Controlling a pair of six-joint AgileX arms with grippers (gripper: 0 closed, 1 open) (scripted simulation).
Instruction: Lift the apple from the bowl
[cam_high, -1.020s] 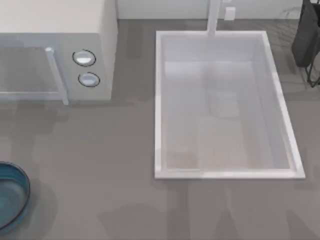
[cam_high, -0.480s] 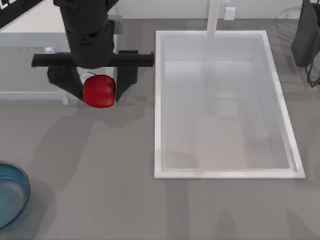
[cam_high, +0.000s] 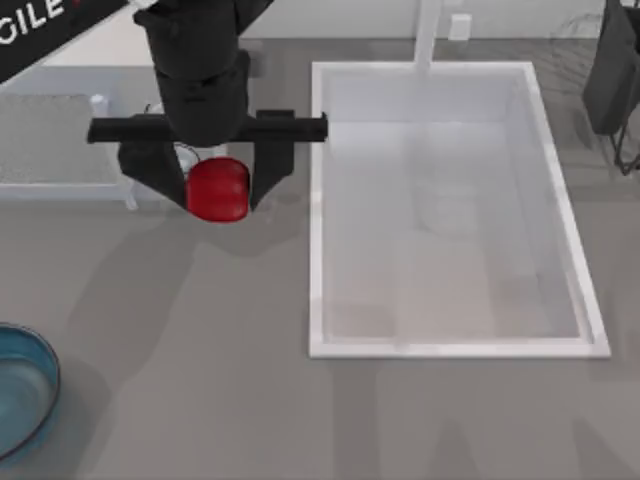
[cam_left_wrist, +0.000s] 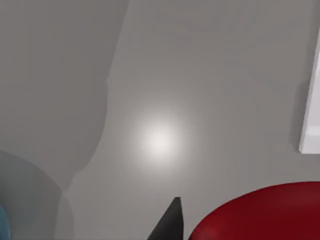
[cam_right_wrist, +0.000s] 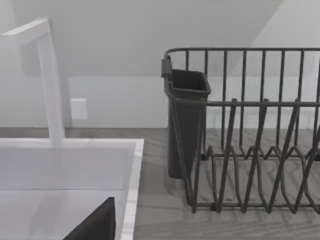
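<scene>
From above, our left pincer (cam_high: 218, 185) was closed on the glossy red apple (cam_high: 218, 190), high over the counter (cam_high: 200, 330) at ten o'clock; the bowl (cam_high: 25, 405) sat at eight. Our right wrist view showed a rack (cam_right_wrist: 250, 135) beside the sink (cam_right_wrist: 70, 165).

left claw (cam_high: 218, 190) | raised, fingers clamped | pointing down

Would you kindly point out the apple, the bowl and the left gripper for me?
apple (cam_high: 218, 190), top view, middle of its red top.
bowl (cam_high: 40, 352), top view, on its dark rim.
left gripper (cam_high: 212, 188), top view, midway between its fingertips, shut on the apple.
</scene>
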